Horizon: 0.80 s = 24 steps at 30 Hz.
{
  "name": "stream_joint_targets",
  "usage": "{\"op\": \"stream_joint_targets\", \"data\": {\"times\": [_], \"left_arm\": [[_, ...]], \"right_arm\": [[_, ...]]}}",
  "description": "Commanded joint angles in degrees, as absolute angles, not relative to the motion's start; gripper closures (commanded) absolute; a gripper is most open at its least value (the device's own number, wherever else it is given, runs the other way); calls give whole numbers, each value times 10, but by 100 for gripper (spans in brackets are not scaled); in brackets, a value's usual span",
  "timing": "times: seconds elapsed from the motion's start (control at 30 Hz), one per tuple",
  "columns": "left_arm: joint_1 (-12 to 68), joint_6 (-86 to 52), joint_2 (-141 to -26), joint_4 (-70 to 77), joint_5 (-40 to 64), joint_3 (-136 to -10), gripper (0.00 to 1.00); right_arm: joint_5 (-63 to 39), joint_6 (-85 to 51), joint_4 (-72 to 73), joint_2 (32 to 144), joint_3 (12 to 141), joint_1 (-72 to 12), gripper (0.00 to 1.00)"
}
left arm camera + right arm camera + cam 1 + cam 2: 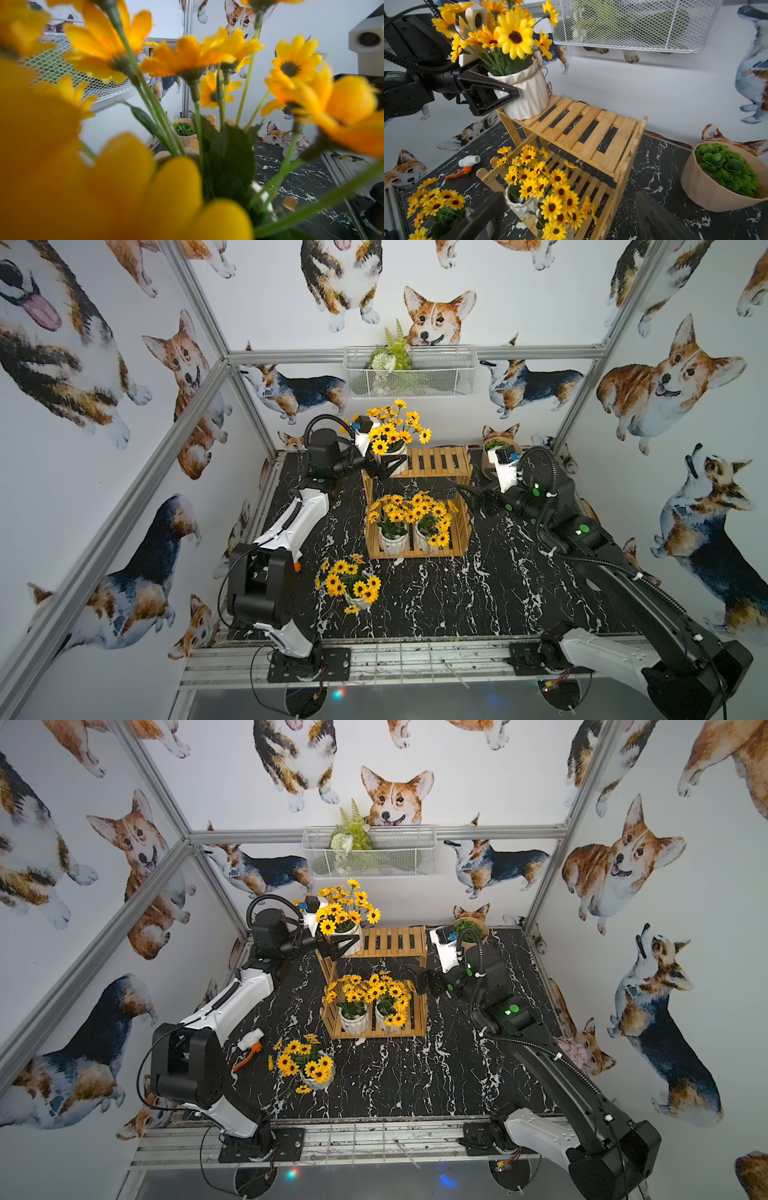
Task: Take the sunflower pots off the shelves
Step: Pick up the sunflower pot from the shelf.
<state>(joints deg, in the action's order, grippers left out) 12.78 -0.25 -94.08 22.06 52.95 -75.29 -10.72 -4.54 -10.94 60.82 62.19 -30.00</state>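
The left gripper [387,467] clamps the sunflower pot [527,97] at one end of the top tier of the shelves [591,133]; it should lift clear of the slats before swinging out (top-heavy blooms, so keep it upright). The right gripper [471,495] hangs wide and empty beside the lower-tier pots [392,541]

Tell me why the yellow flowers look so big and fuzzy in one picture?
In the left wrist view the yellow dark-centred artificial sunflowers sit right against the lens, so they blur into huge blobs while the corgi wallpaper behind is sharper; in the right wrist view that bunch in its white ribbed ceramic pot is crisp; in both top views everything looks small and evenly lit.
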Motion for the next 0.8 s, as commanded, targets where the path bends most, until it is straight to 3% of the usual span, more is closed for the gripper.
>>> {"op": "stream_joint_targets", "data": {"times": [0.0,0.77], "left_arm": [[130,-5,-944,242,529,-760,0],[134,4,-946,220,530,-764,0]], "right_arm": [[-103,-38,-105,607,624,-301,0],[-104,-37,-108,604,624,-301,0]]}}
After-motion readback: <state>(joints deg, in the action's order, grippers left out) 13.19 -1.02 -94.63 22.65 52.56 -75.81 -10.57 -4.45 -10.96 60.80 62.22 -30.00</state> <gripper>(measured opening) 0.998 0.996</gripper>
